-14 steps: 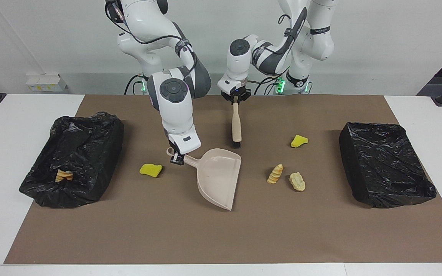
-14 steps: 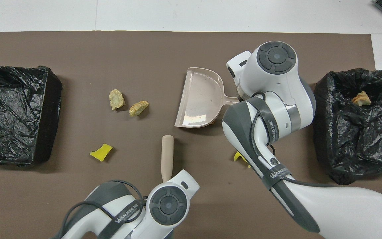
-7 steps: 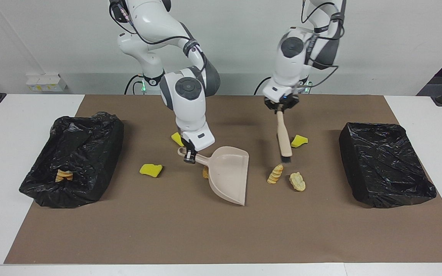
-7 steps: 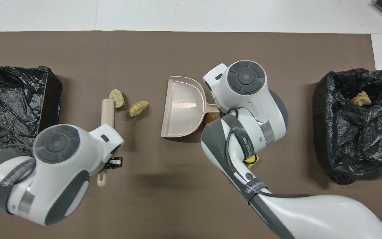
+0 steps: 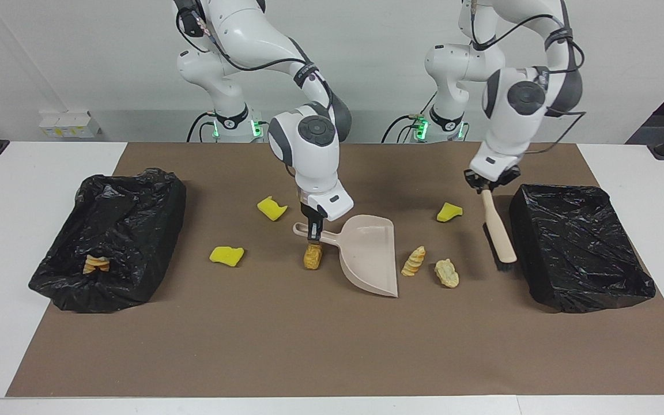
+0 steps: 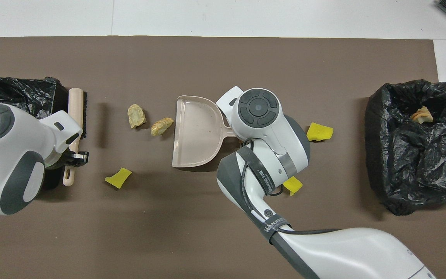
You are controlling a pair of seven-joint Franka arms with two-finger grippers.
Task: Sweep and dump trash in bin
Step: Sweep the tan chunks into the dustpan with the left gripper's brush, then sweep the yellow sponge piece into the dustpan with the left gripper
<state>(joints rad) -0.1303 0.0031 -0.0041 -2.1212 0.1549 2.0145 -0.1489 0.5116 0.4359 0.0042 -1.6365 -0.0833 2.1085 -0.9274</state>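
Right gripper (image 5: 313, 229) pinches the beige dustpan (image 5: 371, 253) handle at centre frame; left gripper (image 5: 486, 185) clamps the brush (image 5: 499, 237), centre-right.

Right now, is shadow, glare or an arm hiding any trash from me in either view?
Facing view: even light, soft shadows, all trash readable; the pastry lump sits under the dustpan handle. Overhead view: the right arm covers that lump and part of a yellow chunk; both bin liners show glossy glare.
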